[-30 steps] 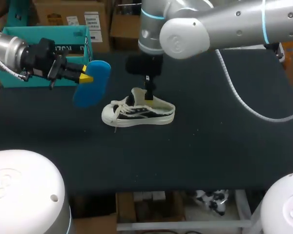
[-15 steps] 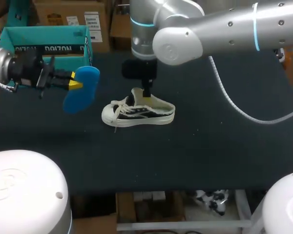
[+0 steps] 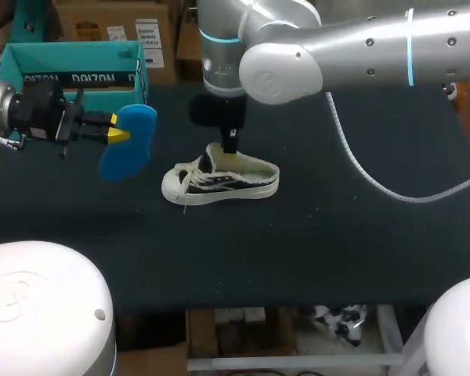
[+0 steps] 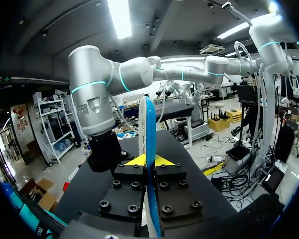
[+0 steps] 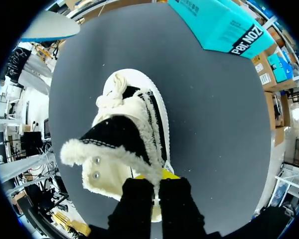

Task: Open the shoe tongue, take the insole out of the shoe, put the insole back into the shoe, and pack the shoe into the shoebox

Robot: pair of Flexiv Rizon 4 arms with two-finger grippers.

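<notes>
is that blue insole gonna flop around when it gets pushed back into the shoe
Probably fairly stiff: the insole holds its shape sticking out of the left jaws, gripped at one edge only. Likely light, since a thin pinch carries it. It may still bend against the shoe's fleecy lining.

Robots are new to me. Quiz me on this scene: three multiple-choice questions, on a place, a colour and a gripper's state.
1. Where is the insole? A in the shoe; B in the left gripper; C in the shoebox.
2. The shoebox's colour? A teal; B red; C white.
3. The right gripper is: A open; B shut on the shoe; C holding the insole.
Answers: B, it pinches the insole in mid-air; A, its walls are teal; B, it clamps the fleecy edge at the tongue.
</notes>
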